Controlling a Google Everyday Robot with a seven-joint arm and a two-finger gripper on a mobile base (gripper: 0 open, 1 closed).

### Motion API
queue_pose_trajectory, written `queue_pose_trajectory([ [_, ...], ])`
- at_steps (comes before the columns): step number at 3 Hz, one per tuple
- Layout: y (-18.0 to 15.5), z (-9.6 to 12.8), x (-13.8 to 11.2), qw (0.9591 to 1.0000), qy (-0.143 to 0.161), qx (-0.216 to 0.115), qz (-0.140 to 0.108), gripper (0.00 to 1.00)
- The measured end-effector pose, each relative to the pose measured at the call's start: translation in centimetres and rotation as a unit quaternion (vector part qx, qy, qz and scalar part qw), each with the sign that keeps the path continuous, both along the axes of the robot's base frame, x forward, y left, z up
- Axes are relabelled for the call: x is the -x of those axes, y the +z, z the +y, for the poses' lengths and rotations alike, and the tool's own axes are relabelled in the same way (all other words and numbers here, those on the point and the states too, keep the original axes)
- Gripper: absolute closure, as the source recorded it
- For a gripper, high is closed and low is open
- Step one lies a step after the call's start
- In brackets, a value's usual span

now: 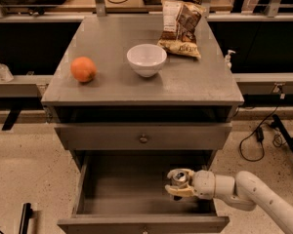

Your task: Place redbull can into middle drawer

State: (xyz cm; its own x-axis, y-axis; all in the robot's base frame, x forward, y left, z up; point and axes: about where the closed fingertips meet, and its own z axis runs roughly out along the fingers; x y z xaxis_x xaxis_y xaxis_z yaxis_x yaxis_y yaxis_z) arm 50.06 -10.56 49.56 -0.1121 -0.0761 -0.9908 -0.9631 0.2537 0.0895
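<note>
The middle drawer (122,191) is pulled out at the bottom of the grey cabinet, a shallow grey tray with low walls. My gripper (179,183) reaches in from the right, over the drawer's right half. It is shut on the redbull can (179,178), whose shiny silver top shows between the cream fingers (177,191). The can's body is mostly hidden by the gripper. I cannot tell whether the can touches the drawer floor.
Above the open drawer is a closed drawer front with a small round knob (143,139). On the cabinet top stand an orange (83,69), a white bowl (146,59) and a chip bag (181,27). Cables (256,135) lie on the floor at right.
</note>
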Motion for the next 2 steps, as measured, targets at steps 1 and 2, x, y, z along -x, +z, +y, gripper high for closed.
queue_pose_trajectory([
  [1, -2.1, -0.3, -0.8, 0.9997, 0.013, -0.02, 0.001, 1.0],
  [2, -3.5, -0.8, -1.3, 0.9995, 0.02, -0.025, 0.003, 1.0],
])
